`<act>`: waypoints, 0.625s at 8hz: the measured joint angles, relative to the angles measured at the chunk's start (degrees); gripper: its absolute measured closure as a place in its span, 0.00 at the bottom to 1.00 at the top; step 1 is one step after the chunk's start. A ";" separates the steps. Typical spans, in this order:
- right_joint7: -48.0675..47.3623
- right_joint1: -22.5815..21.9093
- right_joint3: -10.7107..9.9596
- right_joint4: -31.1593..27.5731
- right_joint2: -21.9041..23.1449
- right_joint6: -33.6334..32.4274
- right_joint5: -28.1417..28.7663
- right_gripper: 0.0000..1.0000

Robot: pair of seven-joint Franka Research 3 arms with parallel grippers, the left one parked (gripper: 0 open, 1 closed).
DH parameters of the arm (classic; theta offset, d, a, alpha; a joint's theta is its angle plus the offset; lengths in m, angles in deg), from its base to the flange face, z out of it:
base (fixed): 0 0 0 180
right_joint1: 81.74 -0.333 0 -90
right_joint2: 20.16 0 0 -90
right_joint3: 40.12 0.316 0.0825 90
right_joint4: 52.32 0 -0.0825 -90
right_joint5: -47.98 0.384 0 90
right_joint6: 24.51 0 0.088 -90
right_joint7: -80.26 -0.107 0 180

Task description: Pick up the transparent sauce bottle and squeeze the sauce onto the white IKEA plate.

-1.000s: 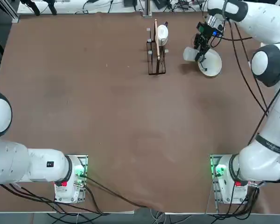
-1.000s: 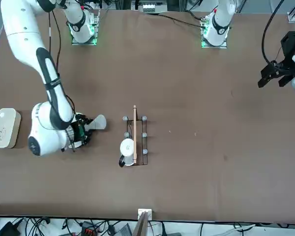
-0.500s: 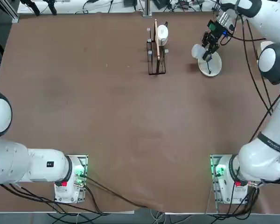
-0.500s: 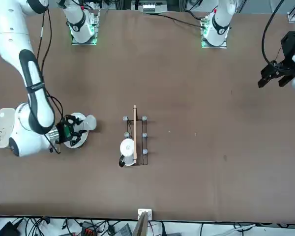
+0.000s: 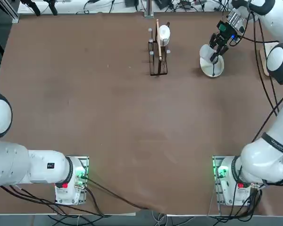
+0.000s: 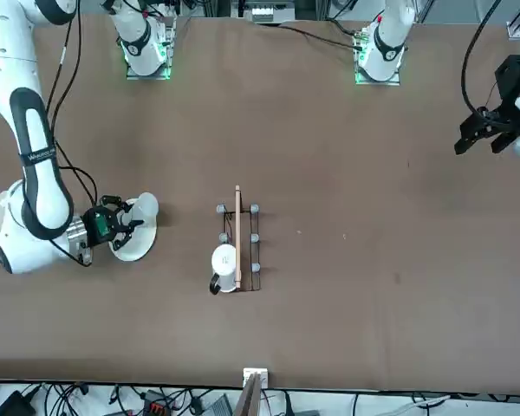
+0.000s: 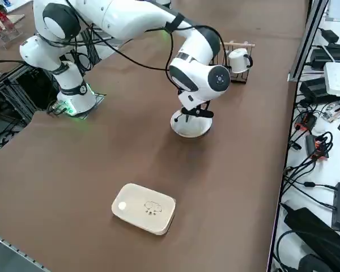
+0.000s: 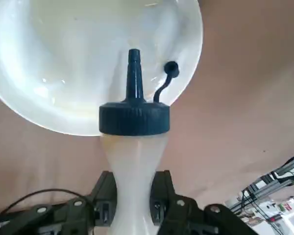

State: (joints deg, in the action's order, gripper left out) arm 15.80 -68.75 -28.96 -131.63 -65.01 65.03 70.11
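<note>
The transparent sauce bottle (image 8: 134, 161) is a whitish squeeze bottle with a dark blue cap (image 8: 134, 117). Its small tethered lid is flipped off the nozzle. My right gripper (image 8: 134, 198) is shut on the bottle's body, which is pinched in between the fingers (image 8: 108, 193). The nozzle points at the white IKEA plate (image 8: 63, 58). In the top view the bottle (image 5: 206, 51) hangs tilted over the plate's (image 5: 213, 69) left part, with the gripper (image 5: 216, 51) just above the plate at the far right of the table. In the front view the bottle (image 6: 145, 208) sits over the plate (image 6: 128, 247).
A dark wire rack (image 5: 158, 52) holding a white mug and a wooden stick stands left of the plate. A cream rounded-rectangle dish (image 7: 144, 208) lies to the robot's right of the plate. The table's far edge is close behind the gripper.
My right arm has carried the bottle to the robot's right, from beside the plate's left rim to over the plate. The grip has stayed shut throughout.
</note>
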 joint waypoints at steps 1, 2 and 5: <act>0.01 0.02 0.01 -0.19 0.00 -0.76 0.01 0.63; 0.01 0.03 0.03 -0.56 0.00 -1.15 0.01 0.63; 0.03 0.14 0.22 -2.26 0.00 -1.39 0.21 0.63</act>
State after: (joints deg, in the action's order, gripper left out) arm 15.83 -68.61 -28.74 -133.89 -65.01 63.64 70.33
